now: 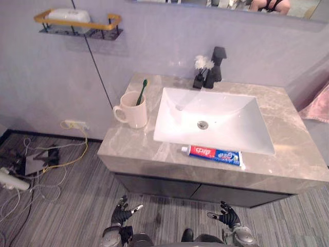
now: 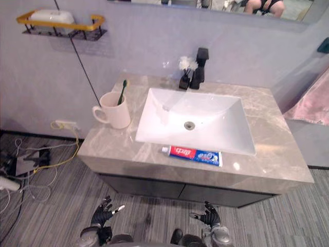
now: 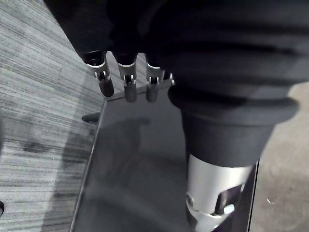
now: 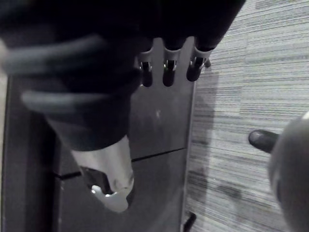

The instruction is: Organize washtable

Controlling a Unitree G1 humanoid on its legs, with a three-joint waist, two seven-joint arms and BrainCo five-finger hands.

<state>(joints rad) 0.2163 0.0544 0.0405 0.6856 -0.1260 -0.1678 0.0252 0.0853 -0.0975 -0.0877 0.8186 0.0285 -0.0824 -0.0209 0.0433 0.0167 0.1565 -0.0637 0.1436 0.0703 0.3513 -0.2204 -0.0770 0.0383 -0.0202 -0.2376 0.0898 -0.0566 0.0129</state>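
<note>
Both robot hands hung low before the dark cabinet (image 1: 205,191), below the counter (image 1: 288,123) and touching nothing. The left robot hand (image 1: 122,213) and the right robot hand (image 1: 226,215) were both released, fingers loose and empty, as each wrist view showed. The toothpaste tube (image 1: 212,155) lay flat on the counter's front strip, between the white basin (image 1: 169,105) and the front edge. Its long axis ran side to side, roughly parallel to that edge, with the white cap pointing to the robot's left. It lay up and ahead of the right robot hand, almost directly over it, and the left robot hand was clearly farther off to the side. The mug (image 1: 134,110), with a green toothbrush (image 1: 141,92) leaning in it, stood on the counter's left part, just beside the basin and above the left robot hand. By that layout, the right arm looked better placed to reach up for the tube, closing across its narrow width.
</note>
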